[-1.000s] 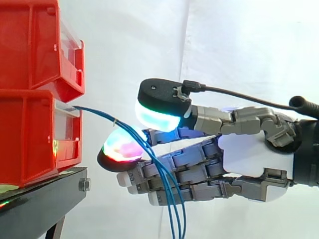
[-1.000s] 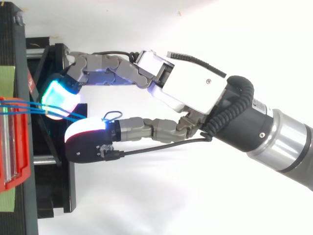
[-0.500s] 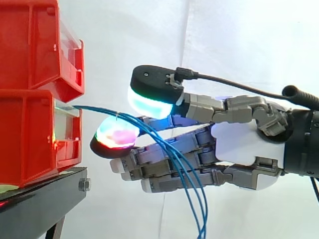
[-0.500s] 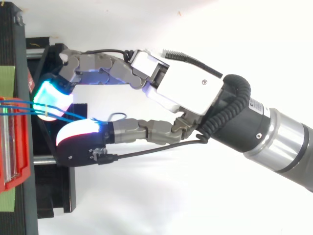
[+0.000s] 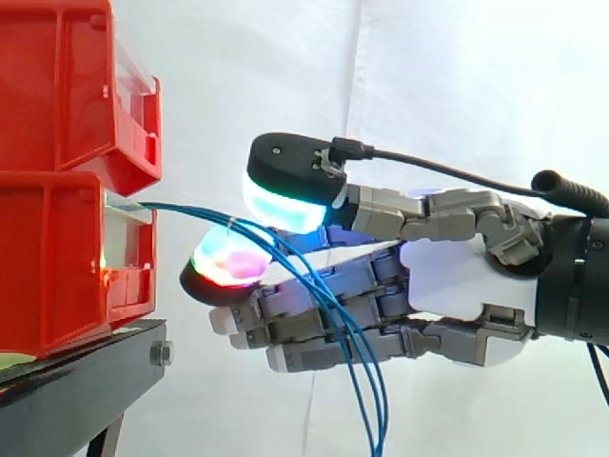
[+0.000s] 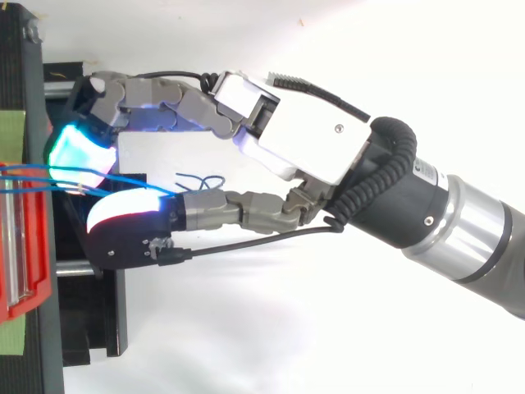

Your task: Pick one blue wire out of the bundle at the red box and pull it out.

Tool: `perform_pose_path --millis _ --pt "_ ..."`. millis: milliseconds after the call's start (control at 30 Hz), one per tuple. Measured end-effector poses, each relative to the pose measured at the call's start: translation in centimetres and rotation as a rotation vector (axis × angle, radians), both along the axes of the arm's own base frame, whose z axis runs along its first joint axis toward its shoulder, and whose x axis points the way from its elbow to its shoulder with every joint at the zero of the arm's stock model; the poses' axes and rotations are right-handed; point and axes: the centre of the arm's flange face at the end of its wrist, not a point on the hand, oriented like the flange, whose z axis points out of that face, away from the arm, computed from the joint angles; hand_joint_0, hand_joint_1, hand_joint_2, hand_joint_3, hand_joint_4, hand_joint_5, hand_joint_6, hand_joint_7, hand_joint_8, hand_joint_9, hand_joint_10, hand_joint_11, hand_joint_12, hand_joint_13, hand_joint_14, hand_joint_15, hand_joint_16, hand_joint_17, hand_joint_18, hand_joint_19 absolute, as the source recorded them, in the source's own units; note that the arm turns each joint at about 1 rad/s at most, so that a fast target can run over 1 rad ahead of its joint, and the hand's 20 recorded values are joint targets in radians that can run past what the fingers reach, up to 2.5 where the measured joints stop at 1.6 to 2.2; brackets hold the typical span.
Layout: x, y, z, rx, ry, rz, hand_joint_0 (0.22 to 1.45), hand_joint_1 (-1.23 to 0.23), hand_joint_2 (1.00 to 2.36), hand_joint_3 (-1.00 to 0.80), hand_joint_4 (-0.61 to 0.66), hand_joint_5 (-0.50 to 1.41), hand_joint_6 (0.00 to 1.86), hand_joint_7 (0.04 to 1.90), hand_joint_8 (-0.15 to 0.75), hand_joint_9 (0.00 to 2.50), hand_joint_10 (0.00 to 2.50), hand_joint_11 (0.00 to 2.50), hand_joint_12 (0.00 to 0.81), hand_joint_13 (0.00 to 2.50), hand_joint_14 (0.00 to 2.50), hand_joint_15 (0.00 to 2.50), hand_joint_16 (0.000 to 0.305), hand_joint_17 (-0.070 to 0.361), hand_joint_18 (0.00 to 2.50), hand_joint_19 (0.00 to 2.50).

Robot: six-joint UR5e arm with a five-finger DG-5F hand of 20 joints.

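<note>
A white curtain [image 5: 447, 86] is hung as the backdrop, with a vertical fold seen toward 12 o'clock. A black stand [image 5: 81, 381] is seen at 8 o'clock, with a bolt head [image 5: 161, 354] set in its corner. An upper red bin [image 5: 57, 86] is stacked at 10 o'clock. From above, green tape [image 6: 11, 131] is seen at 9 o'clock.

Blue wires [image 5: 181, 207] come out of the lower red box [image 5: 57, 257] and hang down past the hand [image 5: 457, 286]. Its glowing fingertips [image 5: 228, 267] sit apart, one above the wires, one below.
</note>
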Motion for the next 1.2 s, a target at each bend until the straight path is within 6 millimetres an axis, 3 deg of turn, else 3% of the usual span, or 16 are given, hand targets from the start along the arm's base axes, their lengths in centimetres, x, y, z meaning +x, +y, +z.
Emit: perform_pose_path --millis 333,767,1200 --pt "-0.3 -0.2 -0.4 0.012 0.015 0.002 0.63 -0.72 1.01 -0.31 0.28 -0.17 0.8 0.77 0.339 0.62 0.0 0.21 0.393 0.41 0.0 0.12 0.051 0.114 0.31 0.16" --pt "-0.4 -1.1 -0.5 0.025 0.019 -0.004 0.62 -0.71 1.01 -0.12 0.25 -0.19 0.91 0.69 0.367 0.66 0.01 0.34 0.419 0.45 0.0 0.15 0.054 0.122 0.37 0.17" --pt "0.3 -1.4 2.0 0.05 0.055 0.027 0.64 -0.8 1.01 -0.19 0.21 -0.19 0.92 0.66 0.35 0.67 0.01 0.41 0.405 0.46 0.0 0.16 0.051 0.115 0.41 0.19"
